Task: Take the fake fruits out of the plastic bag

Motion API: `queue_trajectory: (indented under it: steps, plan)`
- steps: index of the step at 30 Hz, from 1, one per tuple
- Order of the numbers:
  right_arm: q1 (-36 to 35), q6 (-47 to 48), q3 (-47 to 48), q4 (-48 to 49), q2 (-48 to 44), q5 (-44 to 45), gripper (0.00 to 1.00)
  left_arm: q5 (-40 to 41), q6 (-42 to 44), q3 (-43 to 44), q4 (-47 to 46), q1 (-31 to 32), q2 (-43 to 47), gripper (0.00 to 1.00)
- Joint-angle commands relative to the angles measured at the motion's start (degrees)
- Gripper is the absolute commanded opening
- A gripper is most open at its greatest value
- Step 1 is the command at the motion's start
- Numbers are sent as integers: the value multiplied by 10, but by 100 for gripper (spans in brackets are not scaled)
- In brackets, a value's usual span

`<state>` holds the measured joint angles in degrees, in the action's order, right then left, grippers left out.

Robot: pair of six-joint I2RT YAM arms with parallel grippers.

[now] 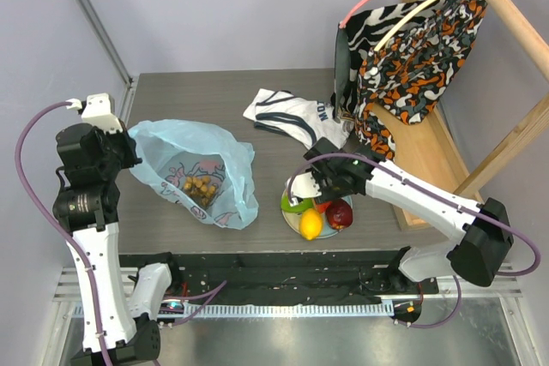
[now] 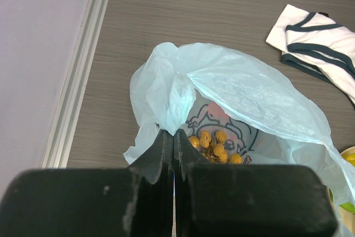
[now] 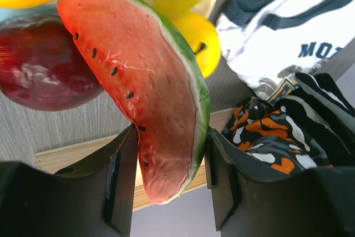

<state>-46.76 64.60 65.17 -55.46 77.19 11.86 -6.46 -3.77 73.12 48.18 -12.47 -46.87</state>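
The light-blue plastic bag lies open at the table's left, and its mouth shows in the left wrist view. A brownish grape bunch lies inside it. My left gripper is shut on the bag's left rim and holds it up. My right gripper is shut on the watermelon slice, jaws on its rind and its red inner edge, just above the plate. On the plate lie a yellow lemon, a red apple and a green piece.
A white shirt with dark lettering lies behind the plate. Patterned cloth hangs on hangers from a wooden rack at the right. A metal rail runs along the table's left edge.
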Motion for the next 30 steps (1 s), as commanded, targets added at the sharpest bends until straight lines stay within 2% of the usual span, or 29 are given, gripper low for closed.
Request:
queue_trajectory:
  steps: [1, 5, 9, 10, 11, 21, 27, 30]
  plan:
    - [-15, 2, -17, 19, 1, 43, 28, 4, 7, -1, -28, -4, 5, 0]
    - [-15, -18, -20, 22, 9, 58, 36, 3, 5, -2, -30, -5, 6, 0]
    - [-15, -26, -19, 28, 6, 64, 52, -4, 1, -3, -31, -6, 4, 0]
    - [-15, -27, -19, 29, 2, 59, 72, -7, -1, -3, -32, -6, 3, 0]
    - [-15, -27, -19, 30, -3, 55, 74, -9, -2, -3, -33, -5, 1, 0]
    - [-23, -30, -9, 10, -29, 27, 75, -19, -4, -7, -35, -6, 1, 0]
    - [-23, -50, 45, 22, -38, 7, 75, -35, -5, -10, -34, -5, 4, 0]
    - [-24, -88, 95, 59, -42, -43, 75, -36, -4, -7, -22, -6, 6, 0]
